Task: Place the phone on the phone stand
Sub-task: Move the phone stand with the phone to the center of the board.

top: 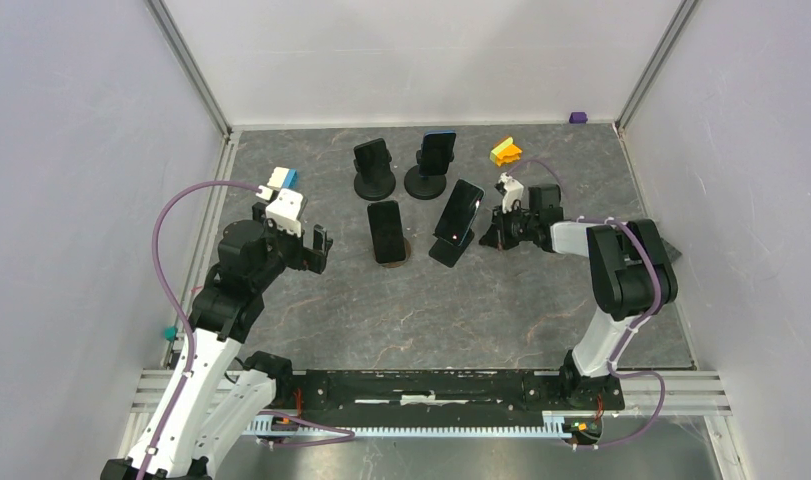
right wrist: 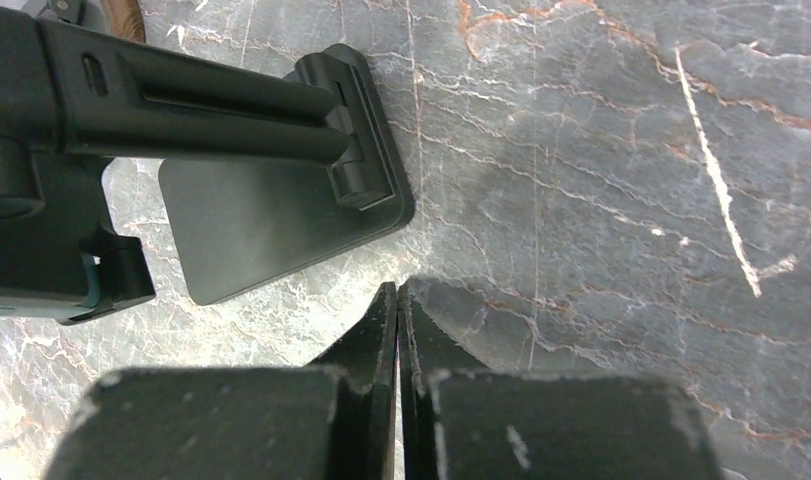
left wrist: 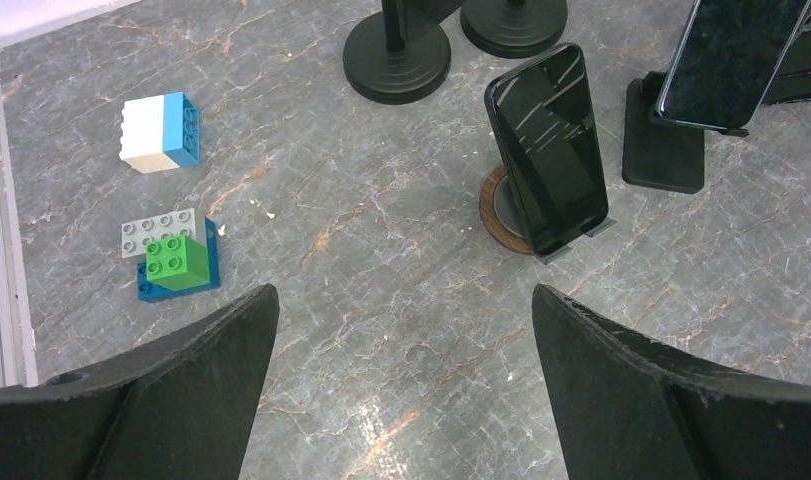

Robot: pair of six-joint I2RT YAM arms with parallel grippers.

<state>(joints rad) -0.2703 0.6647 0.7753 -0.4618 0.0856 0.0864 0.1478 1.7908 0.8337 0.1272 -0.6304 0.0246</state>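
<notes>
A black phone (top: 386,230) (left wrist: 555,150) leans upright on a stand with a round wooden base (left wrist: 493,212) at mid table. Beside it on the right, a second phone (top: 459,212) (left wrist: 731,55) rests tilted on a black flat-based stand (top: 447,251) (left wrist: 665,150) (right wrist: 271,215). Two more phones (top: 373,157) (top: 436,150) sit on round-based stands at the back. My left gripper (top: 319,250) (left wrist: 401,295) hangs open and empty, left of the wooden-based stand. My right gripper (top: 495,237) (right wrist: 397,292) is shut on nothing, low over the table just right of the flat stand's base.
A white-and-blue brick stack (top: 279,180) (left wrist: 161,132) and a green-grey-blue stack (left wrist: 173,256) lie at the left. A yellow-orange brick stack (top: 505,152) sits at the back right, a purple piece (top: 578,117) by the far wall. Walls enclose the table.
</notes>
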